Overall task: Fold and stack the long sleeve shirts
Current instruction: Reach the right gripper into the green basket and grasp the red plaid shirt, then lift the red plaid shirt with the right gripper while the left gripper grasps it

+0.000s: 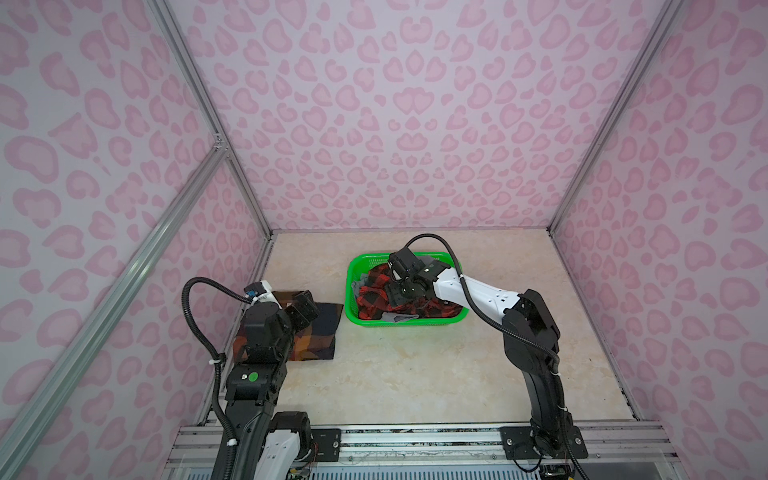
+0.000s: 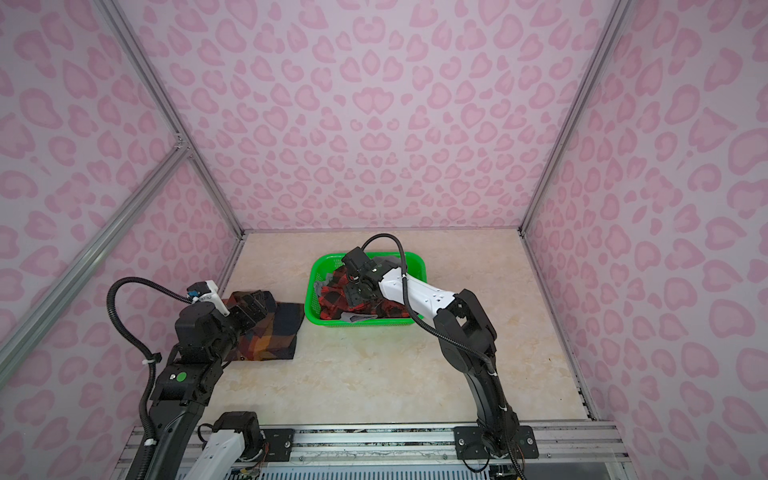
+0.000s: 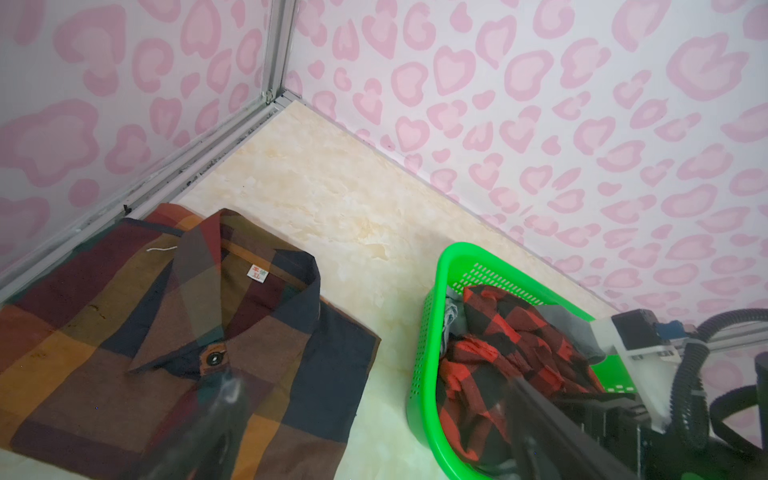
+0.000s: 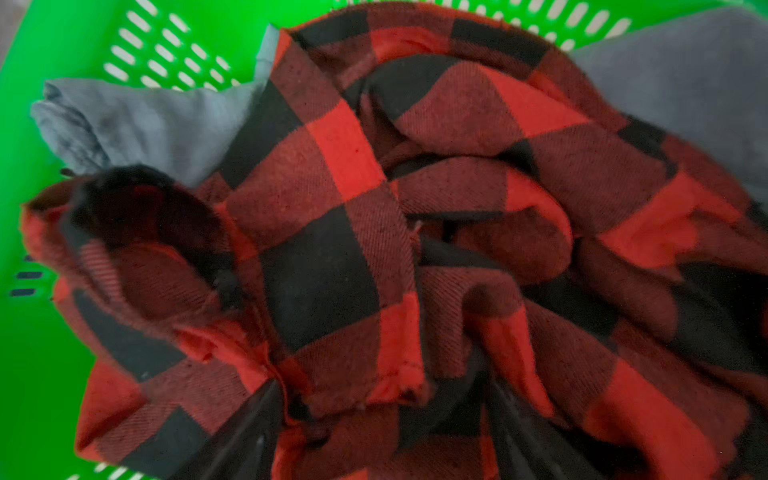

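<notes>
Table (image 1: 415, 382): pale marbled top, enclosed by pink-patterned walls (image 1: 415, 124). Nearest item, on the left side: plaid shirt (image 1: 326, 332), in brown, orange and navy, laid folded and flat beside the left wall. In the left wrist view its collar (image 3: 232, 266) and a top button are seen facing up. Left gripper (image 1: 305, 309): held over the plaid shirt with its fingers (image 3: 224, 399) spread wide and nothing between them; no contact with the cloth is seen. Farther back, toward the middle: basket (image 1: 353, 291), green and perforated, set near the far right corner of the plaid shirt but not touching it. Contents: flannel (image 1: 370, 299), red-and-black check, crumpled on top. Grey shirt (image 1: 397, 318): largely covered by the flannel, exposed at the near rim and along the basket's left wall. Right gripper (image 1: 395, 291): lowered into the basket onto the flannel. In the right wrist view a bunched fold of flannel (image 4: 332, 249) lies between its two fingers (image 4: 249, 436); whether the jaws are clamped on it cannot be told.
</notes>
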